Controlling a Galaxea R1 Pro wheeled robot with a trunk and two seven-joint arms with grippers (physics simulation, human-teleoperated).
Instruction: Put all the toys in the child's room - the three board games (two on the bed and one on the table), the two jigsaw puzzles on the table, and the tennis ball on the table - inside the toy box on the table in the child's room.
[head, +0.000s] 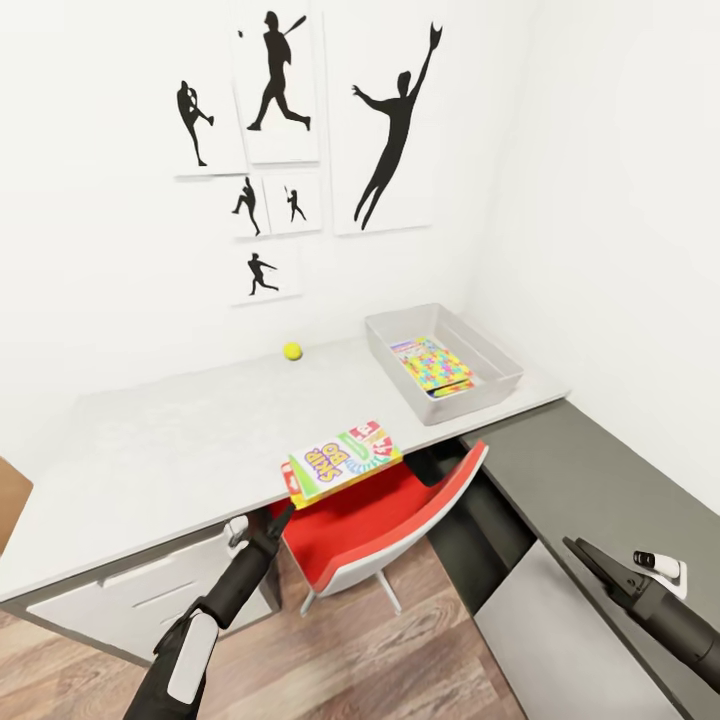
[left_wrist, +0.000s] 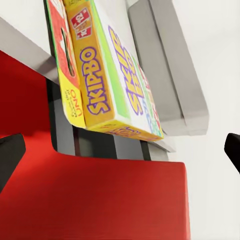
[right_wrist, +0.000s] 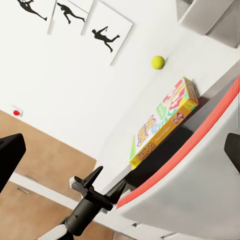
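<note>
The grey toy box (head: 393, 368) stands at the table's (head: 180, 440) far right corner, with a multicoloured jigsaw puzzle (head: 432, 365) lying flat inside. The tennis ball (head: 292, 350) (right_wrist: 158, 62) rests near the back wall. A yellow-red-green Skip-Bo board game (head: 340, 460) (left_wrist: 110, 75) (right_wrist: 162, 125) overhangs the table's front edge. My left gripper (head: 283, 515) (left_wrist: 120, 155) (right_wrist: 102, 187) is open, just below and in front of the box's overhanging corner, apart from it. My right gripper (head: 580, 550) (right_wrist: 120, 155) is open and empty over the dark counter (head: 590, 480).
A red and grey chair (head: 390, 520) (left_wrist: 100, 200) is tucked under the table right beneath the game box and beside my left gripper. A drawer unit (head: 130, 600) sits under the table's left part. Black sports silhouettes (head: 280, 130) hang on the white wall.
</note>
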